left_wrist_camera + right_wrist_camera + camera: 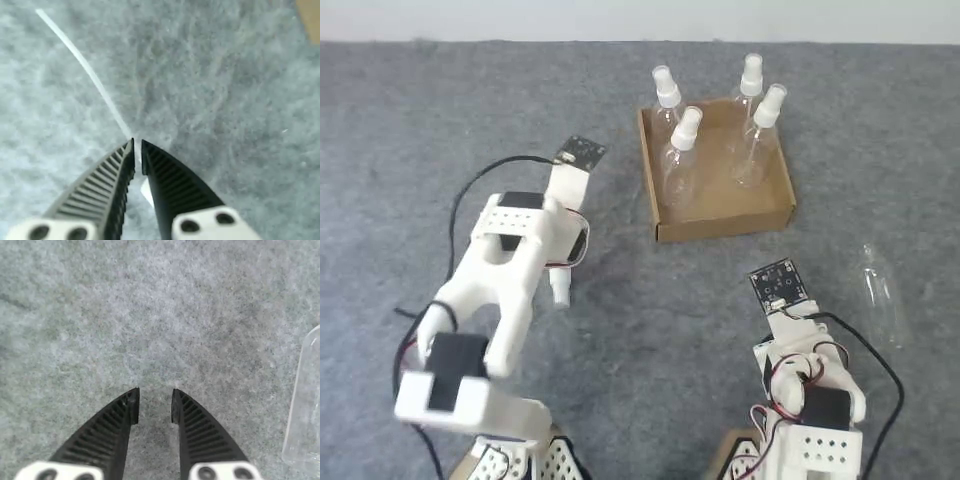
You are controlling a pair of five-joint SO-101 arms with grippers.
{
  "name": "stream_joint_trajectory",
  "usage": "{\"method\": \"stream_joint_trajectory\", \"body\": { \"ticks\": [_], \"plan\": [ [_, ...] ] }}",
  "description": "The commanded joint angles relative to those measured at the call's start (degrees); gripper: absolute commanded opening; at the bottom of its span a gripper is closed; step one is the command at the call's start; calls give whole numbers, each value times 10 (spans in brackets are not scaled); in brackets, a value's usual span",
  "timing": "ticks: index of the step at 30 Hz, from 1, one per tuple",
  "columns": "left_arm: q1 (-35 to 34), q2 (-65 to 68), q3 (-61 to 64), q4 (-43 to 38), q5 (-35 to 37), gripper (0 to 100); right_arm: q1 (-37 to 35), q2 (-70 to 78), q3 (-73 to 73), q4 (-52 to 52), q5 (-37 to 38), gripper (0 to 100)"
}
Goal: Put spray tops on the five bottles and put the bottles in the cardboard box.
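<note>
Bottle (pixel 882 298) uncapped, on its side on carpet (pixel 650 330), just right of right gripper (pixel 154 400); long axis roughly near-to-far; right arm nearer. Right jaws slightly parted, empty. Left gripper (pixel 138 145) nearly closed, seemingly pinching spray top (pixel 560 288), well apart from bottle. Four capped bottles (pixel 682 150) stand in cardboard box (pixel 720 225).

Grey felt-like cover (pixel 620 330) underneath everything; pale strip (pixel 620 20) along far edge.

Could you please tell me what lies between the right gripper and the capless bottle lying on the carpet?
Bare grey carpet. In the right wrist view, the right gripper and the bottle are apart, with just carpet between them.
</note>
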Motion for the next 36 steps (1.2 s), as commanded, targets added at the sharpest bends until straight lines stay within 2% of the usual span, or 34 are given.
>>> {"method": "stream_joint_trajectory", "body": {
  "ticks": [1,5,11,17,25,36],
  "plan": [
    [-2,-93,-11,3,0,22,0,-5,11,3,-4,68],
    [3,-70,-35,-23,11,96,0,-5,11,3,-4,68],
    [12,18,-36,-106,-31,76,0,-5,11,3,-4,68],
    [30,73,-36,-137,-60,76,0,-5,11,3,-4,68],
    [-62,70,-44,-131,-62,76,0,-5,11,3,-4,68],
    [-159,70,-40,-54,-69,20,0,-5,11,3,-4,68]
  ]
}}
